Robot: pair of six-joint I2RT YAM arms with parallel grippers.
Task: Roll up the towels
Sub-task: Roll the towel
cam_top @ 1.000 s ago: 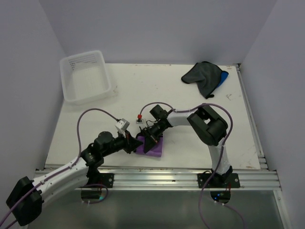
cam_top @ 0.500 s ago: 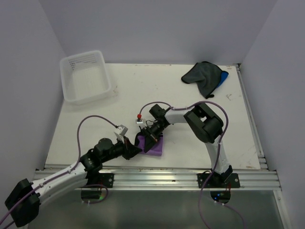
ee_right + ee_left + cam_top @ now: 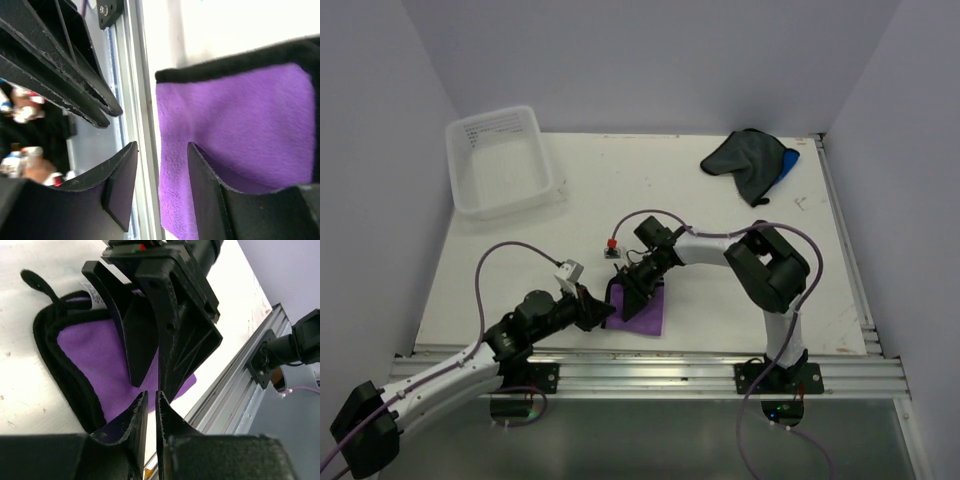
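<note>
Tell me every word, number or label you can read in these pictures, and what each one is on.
No text here can be read.
Clear plastic tub: a label with rows of print on its far wall, too small to read.
Purple towel: a small white tag at one corner, its print too blurred to read.
Nothing else shows writing.

A purple towel (image 3: 645,312) lies at the white desk's (image 3: 720,210) near edge. A clear tub (image 3: 546,165) fills the far-left corner. A grey towel (image 3: 745,155) and blue towel (image 3: 789,162) share the far-right corner.
</note>
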